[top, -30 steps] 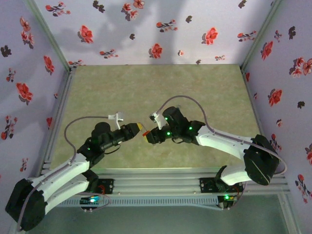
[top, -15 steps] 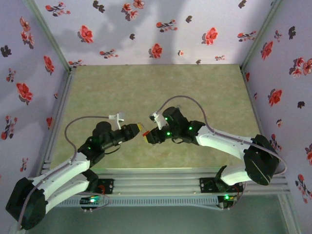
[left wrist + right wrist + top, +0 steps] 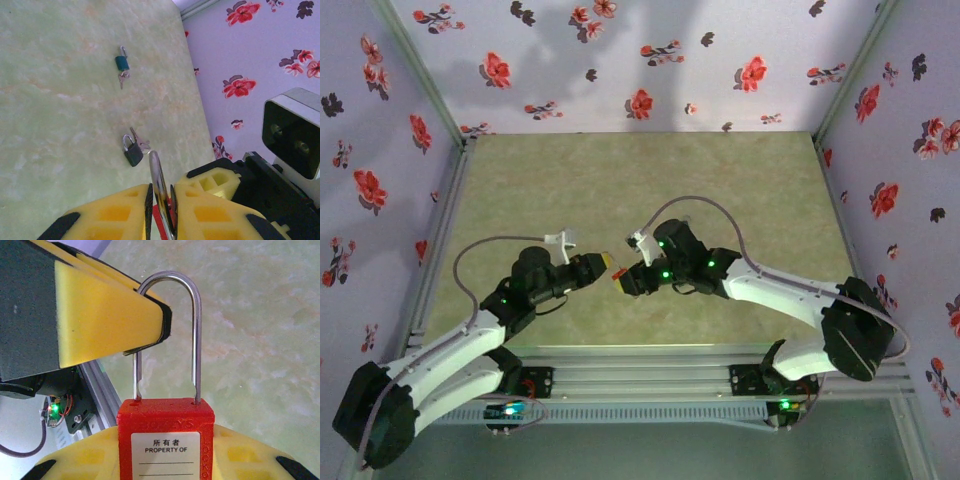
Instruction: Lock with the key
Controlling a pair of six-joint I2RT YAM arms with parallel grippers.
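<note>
High overview, close wrist views, apparently sharing lock (image 3: pixel 166 440)

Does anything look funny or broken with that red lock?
Nothing looks broken. The right gripper holds the red lock, but its metal loop stands raised, a notch on the shorter leg showing above the body, so it looks unlatched. The left gripper is closing on the loop's top.

White arm links (image 3: pixel 780 290), black joints (image 3: pixel 855 340), yellow fingers (image 3: pixel 115 215), grey cables (image 3: pixel 505 239)
</note>
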